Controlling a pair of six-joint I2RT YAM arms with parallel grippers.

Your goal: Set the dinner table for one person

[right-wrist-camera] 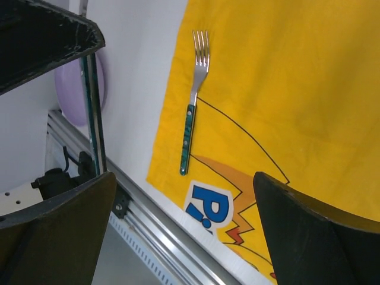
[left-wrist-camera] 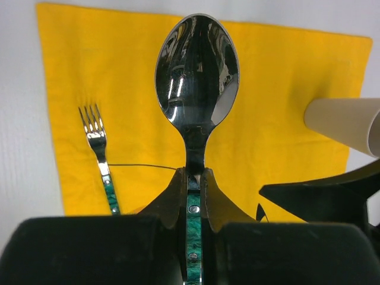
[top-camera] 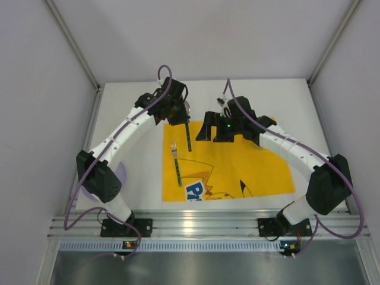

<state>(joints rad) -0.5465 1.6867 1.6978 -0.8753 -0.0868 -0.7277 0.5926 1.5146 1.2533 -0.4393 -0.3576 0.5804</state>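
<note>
Left wrist view gave you what the top view couldn't: the left gripper was clamped on the green handle of the spoon, bowl out past the fingertips above the yellow mat, and a pale beige cylinder sat at the mat's right edge. From above, the spoon was only a thin dark strip. Right wrist view showed you the lilac plate on the white dinner table, off the mat's edge and near the aluminium rail; from above it was mostly under the left arm. The fork lay flat on the mat's left side, tines away from the bases. Both arms reached forward and bent inward over the mat's far edge. Your right gripper was spread wide, holding nothing. The table carried the mat, rail along its near edge.
</note>
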